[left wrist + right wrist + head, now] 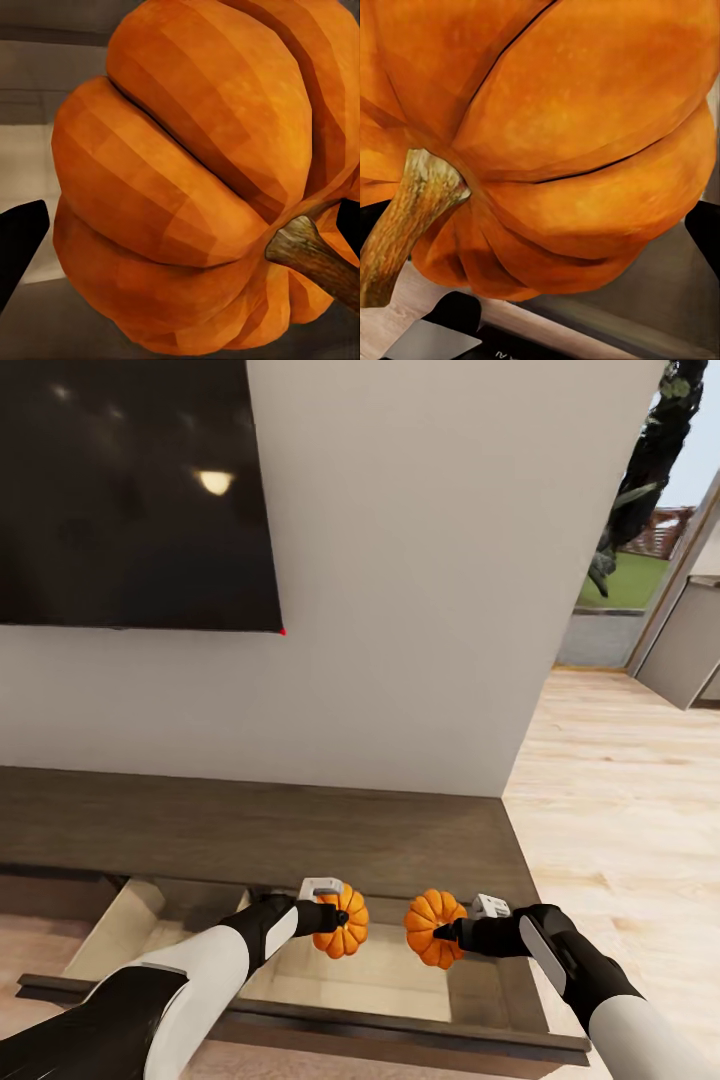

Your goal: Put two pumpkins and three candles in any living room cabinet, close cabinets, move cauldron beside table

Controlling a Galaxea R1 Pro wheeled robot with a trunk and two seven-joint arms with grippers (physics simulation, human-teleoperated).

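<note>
White wall and a dark wall TV (135, 490) rise behind the long dark brown cabinet (260, 830), whose drawer (330, 980) stands pulled open below. Over that drawer, the left claw (338, 917) grips one pumpkin (345, 922) and the right claw (447, 932) grips the other pumpkin (432, 927), the two fruits near each other but apart. Close up, each stem (315, 259) (405, 221) points toward its wrist camera. Light plank floor (630, 810) runs right toward a doorway with greenery (640, 470) outside.
</note>
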